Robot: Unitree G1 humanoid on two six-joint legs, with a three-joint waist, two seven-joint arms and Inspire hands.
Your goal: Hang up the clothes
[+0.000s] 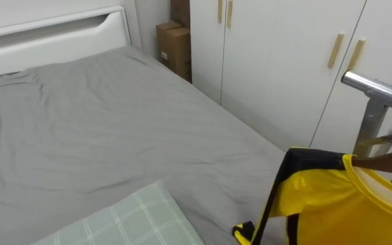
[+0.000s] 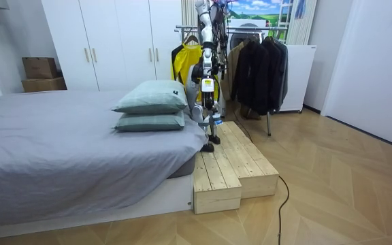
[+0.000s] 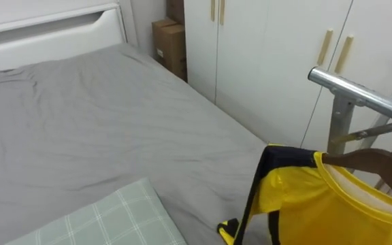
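Where yellow black-trimmed jersey (image 3: pixel 318 204) hangs on dark wooden hanger (image 3: pixel 376 160), silver metal rail (image 3: pixel 352 92) just beside, raised hand (image 2: pixel 203 9) grip unreadable.

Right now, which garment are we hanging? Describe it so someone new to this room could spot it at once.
Start at the grey bed, then look past its side to the silver clothes rack by the white wardrobe. There, on a brown wooden hanger, is the yellow shirt. Its bright yellow with black trim sets it apart from the dark garments hanging nearby.
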